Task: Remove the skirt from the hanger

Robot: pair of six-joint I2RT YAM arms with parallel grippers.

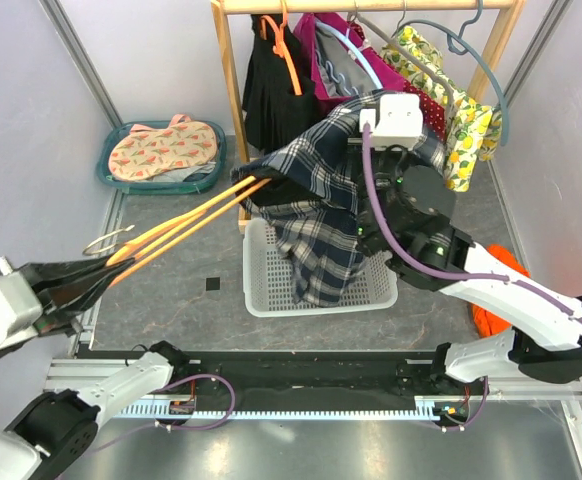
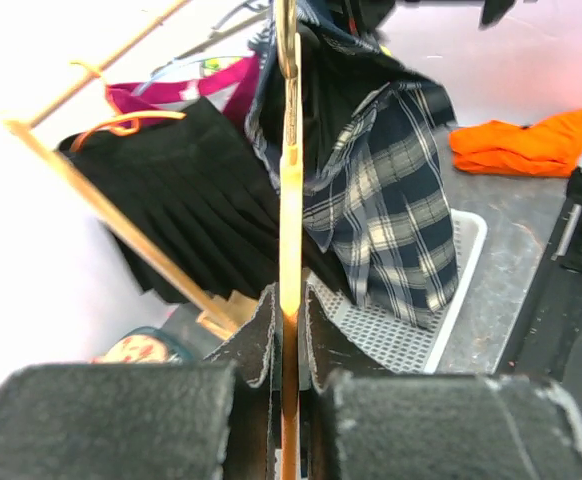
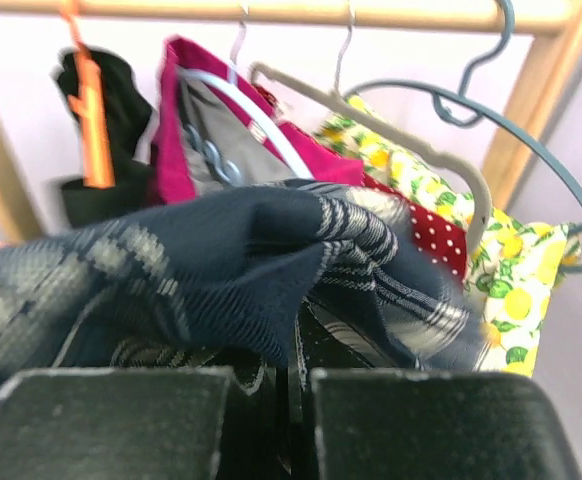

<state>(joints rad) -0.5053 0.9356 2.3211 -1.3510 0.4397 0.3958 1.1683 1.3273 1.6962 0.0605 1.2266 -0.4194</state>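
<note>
A navy plaid skirt (image 1: 316,195) hangs over the far end of an orange hanger (image 1: 186,225), above a white basket (image 1: 271,290). My left gripper (image 1: 71,285) is shut on the hanger's near end; in the left wrist view the orange bar (image 2: 290,200) runs straight out from between the pads toward the skirt (image 2: 391,210). My right gripper (image 1: 371,215) is shut on the skirt's fabric (image 3: 271,260), which bunches over its fingers in the right wrist view. The gripper's tips are hidden by the cloth.
A wooden rack (image 1: 371,6) at the back holds a black skirt (image 1: 271,90), a magenta garment (image 1: 336,60) and a lemon-print one (image 1: 466,125) on hangers. A teal bin (image 1: 161,155) stands back left. Orange cloth (image 1: 496,290) lies at right.
</note>
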